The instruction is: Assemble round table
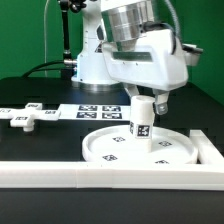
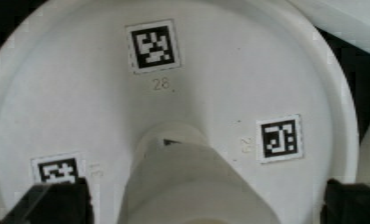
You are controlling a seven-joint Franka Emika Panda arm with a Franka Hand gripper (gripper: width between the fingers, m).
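- Exterior view: nearest the camera, the long white border bar [image 1: 100,178] is running across the front edge of the table, and just behind it we are looking at the round disc [image 1: 140,147] lying flat inside the corner the bars make.
- The cylinder post [image 1: 143,117] is standing upright on the middle of the disc, its tags facing us, and the gripper [image 1: 146,97] is straddling the post's top with its fingers spread and nothing in them.
- The cross-shaped piece [image 1: 24,118] is lying well apart, toward the exterior view's left, beside the marker board [image 1: 95,110].
- Wrist view: the post [image 2: 178,185] is filling the near field, rising from the disc [image 2: 93,110], whose tags are showing all around it; the dark fingertips [image 2: 31,205] are standing clear on either side, not pressing the post.
- We are judging that the post-to-disc step is being finished. Whether the post is fully seated we cannot tell.
- The next move is calling for either another twist of the post, or a lift away and a reach for the cross-shaped piece, to be fitted on top of the post.
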